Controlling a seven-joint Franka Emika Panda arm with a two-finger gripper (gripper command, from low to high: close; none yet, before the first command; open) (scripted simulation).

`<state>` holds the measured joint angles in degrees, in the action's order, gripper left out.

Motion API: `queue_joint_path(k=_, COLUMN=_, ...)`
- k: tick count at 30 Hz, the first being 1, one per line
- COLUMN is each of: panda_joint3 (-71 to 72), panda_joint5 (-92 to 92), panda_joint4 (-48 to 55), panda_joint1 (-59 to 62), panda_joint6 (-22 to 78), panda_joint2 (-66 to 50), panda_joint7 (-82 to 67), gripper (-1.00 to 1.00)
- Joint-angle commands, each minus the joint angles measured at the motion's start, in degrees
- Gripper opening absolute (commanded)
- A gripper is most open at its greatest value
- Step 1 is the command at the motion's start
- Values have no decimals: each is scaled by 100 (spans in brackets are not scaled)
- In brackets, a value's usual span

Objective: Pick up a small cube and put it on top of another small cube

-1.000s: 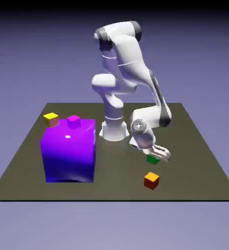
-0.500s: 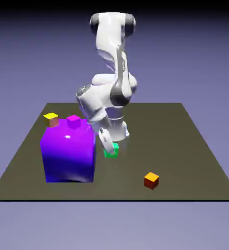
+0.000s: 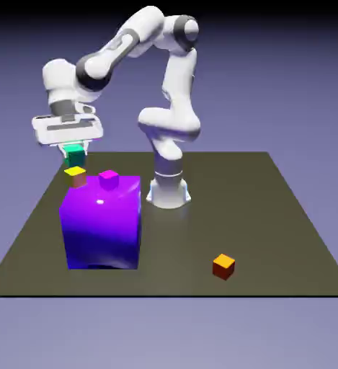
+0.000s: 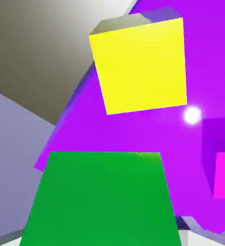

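Observation:
My gripper (image 3: 74,153) is shut on the small green cube (image 3: 74,156), holding it in the air just above the yellow-topped cube (image 3: 76,175). That cube stands on top of the big purple block (image 3: 101,222), at its back left corner. In the hand view the green cube (image 4: 100,199) fills the bottom and hides most of both fingertips. The yellow top (image 4: 140,67) lies beyond it, slightly to the right of centre. A gap still shows between the two cubes.
A magenta cube (image 3: 109,179) sits on top of the purple block, close to the yellow-topped cube, and shows at the hand view's right edge (image 4: 224,175). An orange cube (image 3: 223,266) lies near the table's front, right of centre.
The arm has lifted the green cube off the table and swung it from the middle to the exterior view's left, up over the yellow-topped cube.

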<state>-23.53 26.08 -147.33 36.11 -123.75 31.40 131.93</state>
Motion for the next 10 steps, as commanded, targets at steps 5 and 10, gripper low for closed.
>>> queue_joint_path(k=5, panda_joint3=41, panda_joint5=373, panda_joint4=-411, panda_joint1=-117, panda_joint6=-607, panda_joint2=-359, panda_joint7=-236, gripper=-100)
queue_joint_path(k=10, panda_joint3=40, panda_joint5=397, panda_joint4=-428, panda_joint1=-132, panda_joint6=-645, panda_joint2=-381, panda_joint7=-255, gripper=100)
